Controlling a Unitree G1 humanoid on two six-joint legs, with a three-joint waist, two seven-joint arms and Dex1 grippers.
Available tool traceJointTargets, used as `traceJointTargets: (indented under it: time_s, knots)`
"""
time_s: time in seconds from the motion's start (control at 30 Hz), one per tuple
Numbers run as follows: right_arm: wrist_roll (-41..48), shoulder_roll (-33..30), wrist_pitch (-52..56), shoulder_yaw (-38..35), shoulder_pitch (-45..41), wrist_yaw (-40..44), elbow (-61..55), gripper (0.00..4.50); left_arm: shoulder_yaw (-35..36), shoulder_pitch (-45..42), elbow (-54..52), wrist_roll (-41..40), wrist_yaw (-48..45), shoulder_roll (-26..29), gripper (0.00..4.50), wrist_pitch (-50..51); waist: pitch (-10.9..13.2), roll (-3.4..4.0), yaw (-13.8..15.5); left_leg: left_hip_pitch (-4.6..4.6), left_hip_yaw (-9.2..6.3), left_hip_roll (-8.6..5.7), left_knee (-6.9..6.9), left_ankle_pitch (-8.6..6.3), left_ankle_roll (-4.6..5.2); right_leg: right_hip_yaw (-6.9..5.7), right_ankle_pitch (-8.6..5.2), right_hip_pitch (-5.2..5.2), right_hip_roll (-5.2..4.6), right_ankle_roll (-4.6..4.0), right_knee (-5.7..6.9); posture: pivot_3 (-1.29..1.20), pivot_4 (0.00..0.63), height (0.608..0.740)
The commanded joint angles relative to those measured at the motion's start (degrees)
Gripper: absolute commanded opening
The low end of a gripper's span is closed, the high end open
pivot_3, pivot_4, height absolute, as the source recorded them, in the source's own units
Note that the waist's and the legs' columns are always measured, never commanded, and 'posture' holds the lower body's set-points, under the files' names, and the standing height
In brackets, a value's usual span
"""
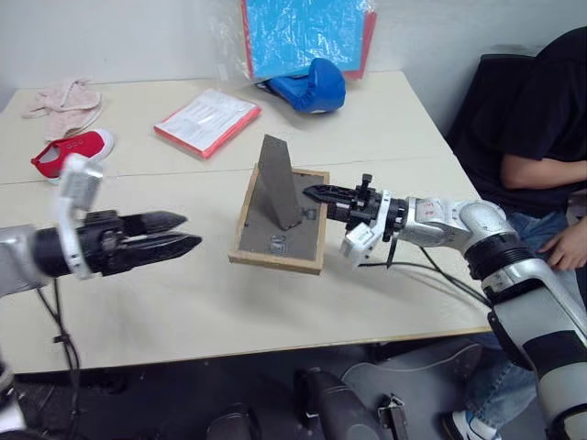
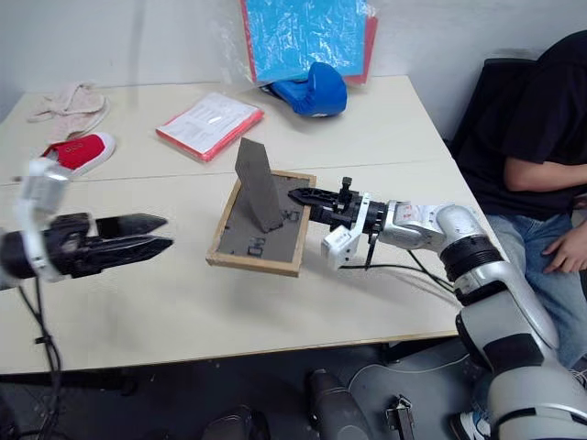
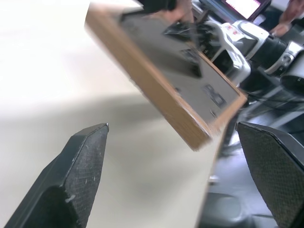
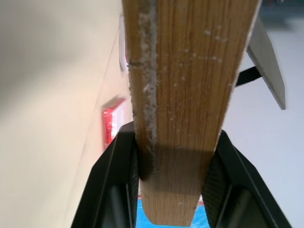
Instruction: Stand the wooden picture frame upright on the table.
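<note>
L gripper hovers over table near front-left edge, fingers spread wide, holding nothing, pointing twd frame. Wooden picture frame is held in the air above mid-table, grey back up, fold-out stand sticking up. R gripper reaches in from right, fingers clamped on frame's right edge; wrist cam shows wood rail pinched btwn both fingers. Farther back: red-edged packet, red shoe, blue glove. Person seated at right.
</note>
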Motion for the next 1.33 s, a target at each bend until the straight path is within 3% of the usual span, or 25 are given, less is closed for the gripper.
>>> traceJointTargets:
  time_s: [0.03,0.13,0.27,0.47,0.67,0.7,0.73,0.87,0.93,1.13,1.23,1.33]
  knots:
    - [37.9,2.7,24.4,-4.0,5.3,29.8,-14.2,1.22,4.3,3.6,-6.1,0.2,0.4,-0.3,4.5,-6.3,0.0,0.01,0.3,0.04,-0.08,0.01,0.0,0.0,0.0,-0.03,0.0,0.07,0.0,0.0,-0.01,0.0,0.15,0.74]
    - [57.7,4.6,53.1,-9.4,8.6,41.7,-24.4,1.22,4.3,4.9,-7.6,1.7,5.5,-3.4,4.5,-10.5,0.0,0.06,1.5,0.01,-0.14,0.04,0.21,-0.01,0.01,-0.07,0.02,0.1,-0.03,0.03,0.09,0.0,0.15,0.74]
    - [65.3,5.7,77.2,-13.0,8.9,44.8,-27.2,1.22,2.1,6.8,-7.7,3.0,7.1,-3.7,4.5,-14.0,0.0,0.05,2.6,-0.12,-0.18,0.07,0.33,-0.11,0.09,-0.11,0.02,0.02,-0.03,0.02,0.1,0.0,0.15,0.74]
    - [61.2,9.8,88.4,-15.2,9.8,44.8,-24.3,1.22,-0.3,6.5,-6.6,2.2,8.7,-3.1,4.5,-16.5,0.0,0.02,2.9,-0.54,-0.11,0.05,0.31,-0.12,0.1,-0.08,0.01,-0.43,-0.02,0.02,0.08,0.0,0.15,0.74]
    - [57.6,10.6,91.4,-15.3,13.9,47.6,-27.1,1.22,-2.9,6.6,-5.8,1.8,8.4,-2.4,4.5,-18.3,0.0,0.02,2.9,-0.78,-0.13,0.05,0.35,-0.14,0.14,-0.11,0.04,-0.57,-0.03,0.06,0.01,0.0,0.15,0.74]
    - [57.4,10.2,92.2,-15.6,14.6,48.0,-28.4,1.97,-3.4,6.5,-5.2,1.9,8.1,-2.1,4.5,-18.6,0.0,0.01,2.9,-0.77,-0.13,0.04,0.36,-0.14,0.14,-0.11,0.04,-0.57,-0.03,0.06,0.01,0.0,0.15,0.74]
    - [57.1,9.5,92.9,-15.8,15.2,48.6,-29.9,2.27,-3.7,6.4,-4.7,1.9,7.7,-1.8,4.5,-18.8,0.0,0.02,2.9,-0.76,-0.14,0.05,0.35,-0.14,0.14,-0.11,0.04,-0.56,-0.02,0.06,0.01,0.0,0.15,0.74]
    - [55.9,3.8,95.7,-16.5,17.0,52.7,-37.9,3.64,-4.5,6.3,-3.6,1.8,6.1,-0.3,4.5,-19.7,0.0,0.04,3.1,-0.82,-0.15,0.03,0.38,-0.15,0.15,-0.12,0.04,-0.58,-0.03,0.07,0.01,0.0,0.15,0.74]
    - [56.3,-2.4,97.6,-18.4,17.4,55.5,-43.2,4.36,-4.7,5.4,-2.2,1.8,5.1,0.8,4.5,-20.2,0.0,0.07,3.1,-0.83,-0.15,0.02,0.39,-0.16,0.17,-0.12,0.05,-0.58,-0.03,0.09,-0.01,0.0,0.15,0.74]
    - [65.3,-24.8,106.0,-29.0,14.5,73.3,-47.9,4.46,-5.2,1.4,2.4,2.4,1.5,4.8,4.5,-22.4,0.2,0.21,3.5,-0.83,-0.18,-0.02,0.38,-0.22,0.28,-0.15,0.07,-0.53,-0.02,0.14,-0.18,0.0,0.15,0.74]
    - [67.7,-28.9,108.1,-33.3,14.3,76.4,-46.2,4.46,-5.9,-0.9,4.9,2.7,-0.1,6.6,4.5,-23.7,0.2,0.12,3.0,-0.76,-0.17,0.01,0.37,-0.3,0.43,-0.14,0.07,-0.45,0.03,0.15,-0.21,0.0,0.15,0.74]
    - [68.0,-28.1,108.4,-35.6,15.3,74.3,-46.3,4.46,-7.1,-2.8,6.0,3.0,-1.6,7.7,4.5,-25.0,0.2,0.09,2.8,-0.73,-0.16,0.03,0.36,-0.3,0.44,-0.12,0.07,-0.44,0.06,0.15,-0.2,0.0,0.15,0.74]
